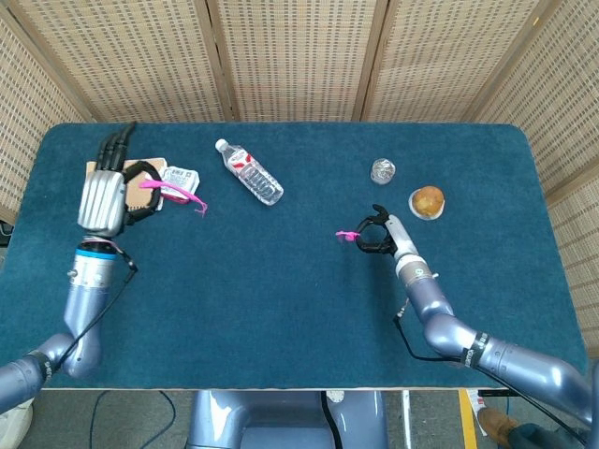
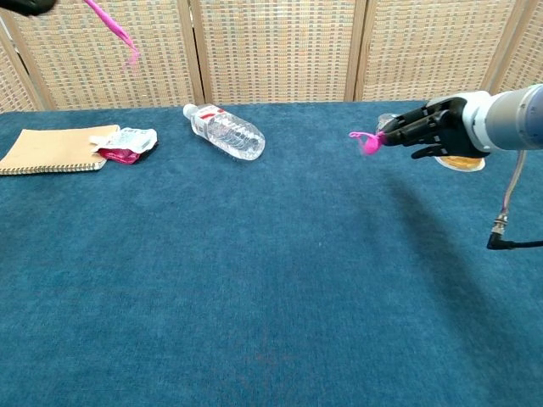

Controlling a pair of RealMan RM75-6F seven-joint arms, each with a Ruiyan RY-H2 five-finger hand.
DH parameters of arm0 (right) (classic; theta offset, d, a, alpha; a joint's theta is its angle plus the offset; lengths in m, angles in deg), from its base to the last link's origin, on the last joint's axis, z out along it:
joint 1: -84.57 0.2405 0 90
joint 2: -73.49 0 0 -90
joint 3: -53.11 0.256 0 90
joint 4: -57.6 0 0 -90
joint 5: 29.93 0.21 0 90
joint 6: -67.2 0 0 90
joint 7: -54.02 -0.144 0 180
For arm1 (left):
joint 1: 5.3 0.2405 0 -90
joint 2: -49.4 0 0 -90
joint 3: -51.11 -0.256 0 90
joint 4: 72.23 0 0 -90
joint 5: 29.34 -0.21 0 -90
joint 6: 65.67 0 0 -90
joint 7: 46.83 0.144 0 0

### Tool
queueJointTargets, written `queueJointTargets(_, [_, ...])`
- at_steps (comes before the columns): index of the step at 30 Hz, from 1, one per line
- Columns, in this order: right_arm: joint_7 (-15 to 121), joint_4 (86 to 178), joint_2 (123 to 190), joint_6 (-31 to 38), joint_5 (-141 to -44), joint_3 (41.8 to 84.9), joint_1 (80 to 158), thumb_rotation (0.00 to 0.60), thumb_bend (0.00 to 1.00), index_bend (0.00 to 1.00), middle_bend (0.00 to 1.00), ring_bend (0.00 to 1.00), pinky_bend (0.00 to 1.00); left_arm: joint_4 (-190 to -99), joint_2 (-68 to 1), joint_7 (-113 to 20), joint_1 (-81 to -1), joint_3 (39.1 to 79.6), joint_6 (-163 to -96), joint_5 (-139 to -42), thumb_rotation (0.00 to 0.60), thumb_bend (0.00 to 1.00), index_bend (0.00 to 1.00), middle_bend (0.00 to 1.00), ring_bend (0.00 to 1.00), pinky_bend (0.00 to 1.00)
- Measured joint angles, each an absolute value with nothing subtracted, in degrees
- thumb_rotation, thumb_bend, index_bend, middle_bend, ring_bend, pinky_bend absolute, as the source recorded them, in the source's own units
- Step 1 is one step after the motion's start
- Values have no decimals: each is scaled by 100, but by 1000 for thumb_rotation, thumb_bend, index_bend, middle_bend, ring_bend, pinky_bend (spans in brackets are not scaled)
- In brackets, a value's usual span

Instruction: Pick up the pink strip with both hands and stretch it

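The pink strip is in two separate pieces. My left hand is raised over the table's left side and grips the longer piece, whose loose end hangs free. In the chest view that piece dangles from the top left corner, where only the edge of the hand shows. My right hand is right of centre and pinches a short curled pink piece. The chest view shows the right hand with that piece sticking out to the left. Nothing pink spans the gap between the hands.
A plastic water bottle lies at the back centre. A tan notebook and a pink-and-white pouch lie at the back left. A small shiny object and a bun sit at the back right. A cable hangs under my right arm.
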State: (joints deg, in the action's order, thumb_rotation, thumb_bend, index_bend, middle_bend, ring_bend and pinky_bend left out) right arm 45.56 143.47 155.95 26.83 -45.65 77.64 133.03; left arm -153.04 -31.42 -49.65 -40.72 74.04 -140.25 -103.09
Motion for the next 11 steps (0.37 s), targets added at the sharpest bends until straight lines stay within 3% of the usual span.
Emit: queueJointTargets(11, [4327, 14404, 15270, 2875, -4773, 7742, 13030, 600, 661, 714, 85, 0, 0, -14956, -2521, -5489, -3748, 7564, -14019, -10010, 600, 487, 831, 0, 0, 0])
